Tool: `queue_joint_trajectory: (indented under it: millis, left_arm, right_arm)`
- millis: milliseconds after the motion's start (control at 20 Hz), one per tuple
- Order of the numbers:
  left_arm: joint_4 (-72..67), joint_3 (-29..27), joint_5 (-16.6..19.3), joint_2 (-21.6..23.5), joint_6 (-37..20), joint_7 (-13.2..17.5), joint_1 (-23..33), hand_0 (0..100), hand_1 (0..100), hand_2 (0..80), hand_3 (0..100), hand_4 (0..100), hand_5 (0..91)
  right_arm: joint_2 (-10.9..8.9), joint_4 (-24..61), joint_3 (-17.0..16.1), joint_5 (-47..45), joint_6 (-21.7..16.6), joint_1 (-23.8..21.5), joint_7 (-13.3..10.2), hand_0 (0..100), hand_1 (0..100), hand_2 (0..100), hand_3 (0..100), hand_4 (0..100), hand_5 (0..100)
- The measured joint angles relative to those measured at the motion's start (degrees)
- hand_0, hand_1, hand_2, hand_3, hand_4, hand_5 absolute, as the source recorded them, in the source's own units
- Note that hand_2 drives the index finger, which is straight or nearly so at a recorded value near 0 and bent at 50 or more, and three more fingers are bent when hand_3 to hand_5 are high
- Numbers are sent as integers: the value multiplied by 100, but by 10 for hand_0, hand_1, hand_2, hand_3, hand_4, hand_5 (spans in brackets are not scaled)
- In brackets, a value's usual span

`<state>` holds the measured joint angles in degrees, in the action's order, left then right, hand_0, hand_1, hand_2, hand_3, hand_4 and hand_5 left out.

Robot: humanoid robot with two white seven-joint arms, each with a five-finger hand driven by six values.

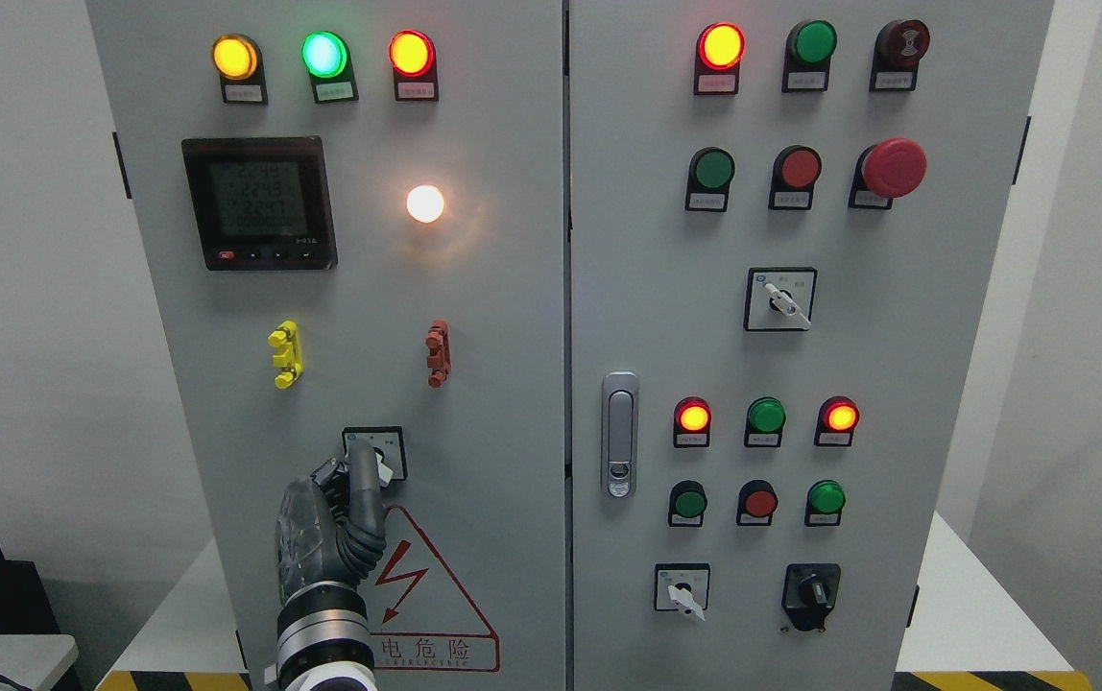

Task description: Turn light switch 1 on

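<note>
Light switch 1 is a small rotary selector [388,451] in a black square frame, low on the cabinet's left door [493,384]. My left hand [366,459] reaches up from the bottom edge and covers the switch's left half. One grey finger [361,480] lies across the white knob, the other fingers curl beside it, and the hand does not pinch the knob. A round white lamp [425,203] glows brightly above, right of the black meter [258,202]. My right arm is out of view.
Yellow [285,354] and red [437,354] clips sit above the switch, and a red lightning warning triangle [426,595] below it. The right door carries several lamps, push buttons, a red mushroom stop [894,168], more selectors [780,299] and a latch handle [619,434].
</note>
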<state>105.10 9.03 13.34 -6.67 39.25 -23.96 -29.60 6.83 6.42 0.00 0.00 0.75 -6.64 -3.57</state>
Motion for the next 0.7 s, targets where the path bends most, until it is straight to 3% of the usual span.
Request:
queue_joint_trajectory:
  millis: [200, 450, 700]
  left_arm:
    - [0, -3, 0, -1, -1, 0, -1, 598, 50, 453, 825, 879, 876]
    - [2, -12, 0, 0, -20, -35, -4, 408, 79, 449, 826, 878, 876]
    - [2, -13, 1, -1, -27, -36, -4, 358, 96, 448, 826, 878, 876]
  right_arm:
    - [0, 0, 0, 0, 0, 0, 0, 120, 389, 0, 0, 0, 0]
    - [0, 0, 0, 0, 0, 0, 0, 120, 389, 0, 0, 0, 0]
    - [-1, 0, 0, 0, 0, -1, 0, 120, 389, 0, 0, 0, 0]
